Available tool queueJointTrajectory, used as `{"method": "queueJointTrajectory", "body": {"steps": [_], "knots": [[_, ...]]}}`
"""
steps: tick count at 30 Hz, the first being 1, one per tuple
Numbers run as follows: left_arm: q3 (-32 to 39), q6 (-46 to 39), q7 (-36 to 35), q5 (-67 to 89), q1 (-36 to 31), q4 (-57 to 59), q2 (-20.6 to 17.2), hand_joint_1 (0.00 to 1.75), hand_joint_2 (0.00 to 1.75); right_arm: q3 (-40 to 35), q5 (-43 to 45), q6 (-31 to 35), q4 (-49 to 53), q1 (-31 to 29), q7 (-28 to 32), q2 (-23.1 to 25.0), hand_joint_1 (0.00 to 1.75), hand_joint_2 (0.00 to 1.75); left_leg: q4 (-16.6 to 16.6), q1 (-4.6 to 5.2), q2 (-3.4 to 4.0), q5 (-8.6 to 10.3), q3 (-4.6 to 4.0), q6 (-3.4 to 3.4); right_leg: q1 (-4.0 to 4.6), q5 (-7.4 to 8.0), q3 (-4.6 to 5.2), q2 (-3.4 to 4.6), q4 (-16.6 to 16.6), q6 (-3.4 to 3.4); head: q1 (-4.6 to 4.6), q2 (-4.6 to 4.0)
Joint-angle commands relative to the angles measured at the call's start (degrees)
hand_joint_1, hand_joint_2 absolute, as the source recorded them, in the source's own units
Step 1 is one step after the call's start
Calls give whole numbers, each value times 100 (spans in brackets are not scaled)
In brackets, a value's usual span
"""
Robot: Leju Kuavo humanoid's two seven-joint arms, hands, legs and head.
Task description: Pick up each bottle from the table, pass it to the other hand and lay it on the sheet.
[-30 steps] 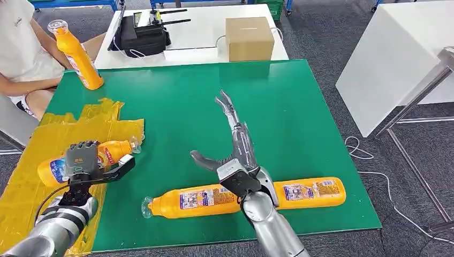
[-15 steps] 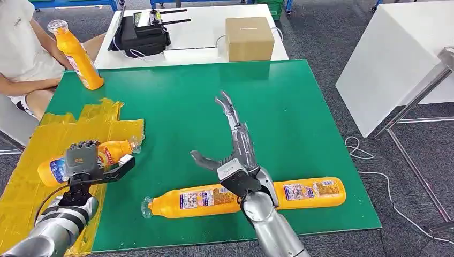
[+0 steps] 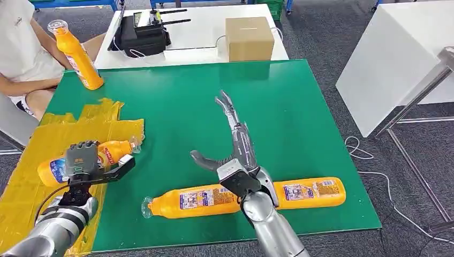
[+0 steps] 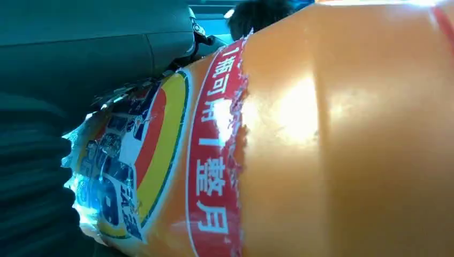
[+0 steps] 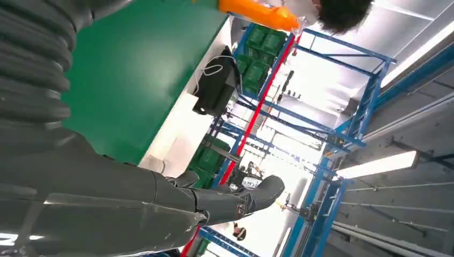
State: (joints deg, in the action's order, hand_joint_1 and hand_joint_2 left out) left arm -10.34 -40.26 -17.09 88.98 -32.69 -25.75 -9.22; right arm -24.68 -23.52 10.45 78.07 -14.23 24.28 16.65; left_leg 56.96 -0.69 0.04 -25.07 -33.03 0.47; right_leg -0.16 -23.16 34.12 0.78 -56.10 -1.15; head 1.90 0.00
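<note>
Four orange bottles are in front of me, spread over a green table (image 3: pixel 300 107) that takes up most of my head view. On its left end lies the crinkled yellow sheet (image 3: pixel 53 134), reaching past the table's near edge. Beyond the table stands a white desk (image 3: pixel 198 37) carrying a brown cardboard box (image 3: pixel 249 38) and a black device with antennas (image 3: pixel 140 33), and a person in a white shirt (image 3: pixel 19 48) sits at the far left corner. Two bottles lie on their sides near the table's front edge: the middle bottle (image 3: pixel 187 201), clear cap pointing left, and the right bottle (image 3: pixel 313 193), with my right arm crossing between them. My right hand (image 3: pixel 233 147) hovers over bare green with its fingers stretched forward and thumb out to the side, holding nothing. My left hand (image 3: pixel 85 163) is wrapped over the sheet bottle (image 3: pixel 110 152), which it holds above the yellow sheet; my left wrist camera shows its torn label pressed close. The upright bottle (image 3: pixel 77 53) stands at the far left corner beside the person.
</note>
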Motion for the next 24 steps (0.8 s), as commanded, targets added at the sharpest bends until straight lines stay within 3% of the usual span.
{"method": "queueJointTrajectory", "body": {"steps": [1, 24], "knots": [[110, 26, -5, 5, -241, 383, 25, 175, 175, 2, 20, -19, -190, -223, 24, -217, 0, 175, 1, -7, -7, -15, 33, 4, 9, -13, -40, -15, 7, -2, 0, 0], [110, 26, -5, 5, -241, 383, 25, 175, 175, 2, 20, -19, -190, -223, 24, -217, 0, 175, -1, -1, -2, -3, 9, 2, 2, -3, -11, -6, 4, -1, 0, 0]]}}
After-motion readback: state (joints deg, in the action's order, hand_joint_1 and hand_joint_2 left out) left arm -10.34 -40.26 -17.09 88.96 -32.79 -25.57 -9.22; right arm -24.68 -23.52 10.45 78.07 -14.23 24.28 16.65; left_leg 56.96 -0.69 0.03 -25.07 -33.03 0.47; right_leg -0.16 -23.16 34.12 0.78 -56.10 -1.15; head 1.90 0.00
